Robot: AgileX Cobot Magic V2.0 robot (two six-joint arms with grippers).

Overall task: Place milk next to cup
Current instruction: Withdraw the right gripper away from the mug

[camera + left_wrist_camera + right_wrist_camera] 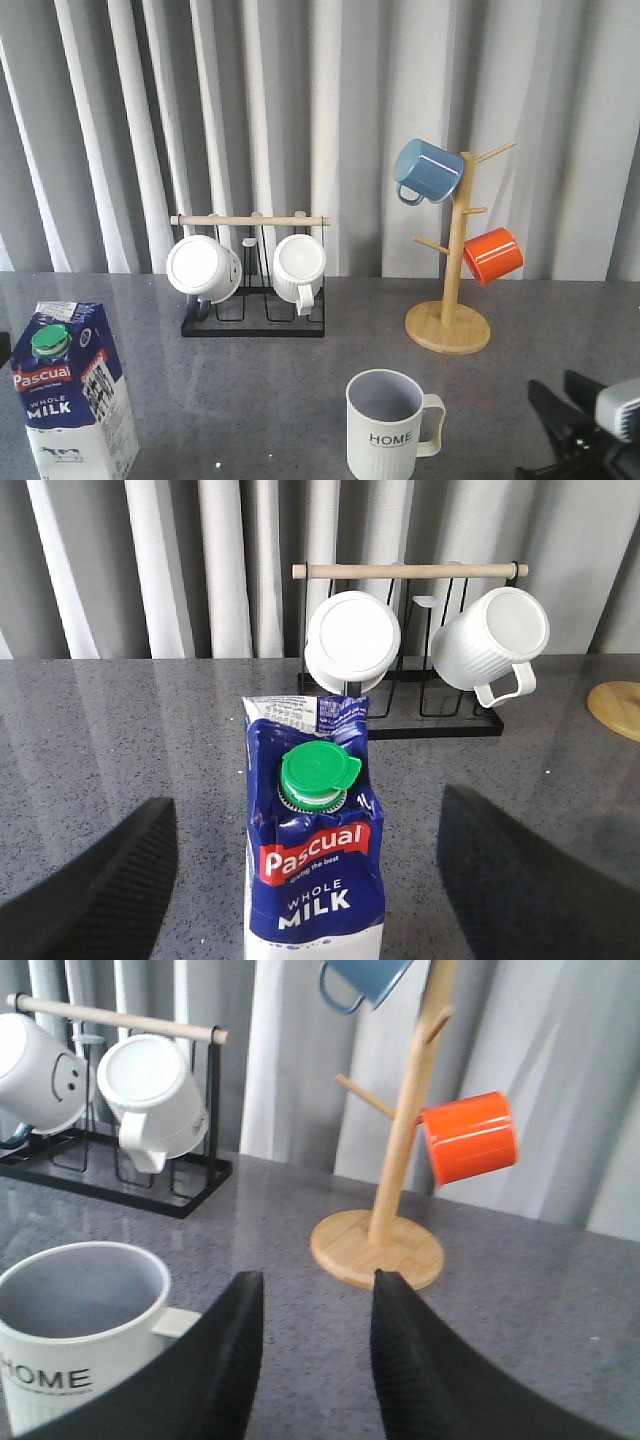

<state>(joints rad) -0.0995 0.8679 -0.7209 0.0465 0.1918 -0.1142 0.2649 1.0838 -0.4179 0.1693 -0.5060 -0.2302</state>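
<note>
Both fingers of my left claw [305,880] stand apart short of the milk [72,390], near left on the surface; nothing is gripped. My right claw [312,1360] moves parted beside the cup [388,425]. Squeezing the soft carton high could tip it.

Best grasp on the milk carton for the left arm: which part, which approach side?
Grip the milk carton across its flat side walls, below the green cap and the sloped, crumpled top. Come in level from the robot's side: the carton stands upright, centred ahead of the open fingers of the left end effector, with bare table either side. Likely a firm mid-body squeeze.
</note>
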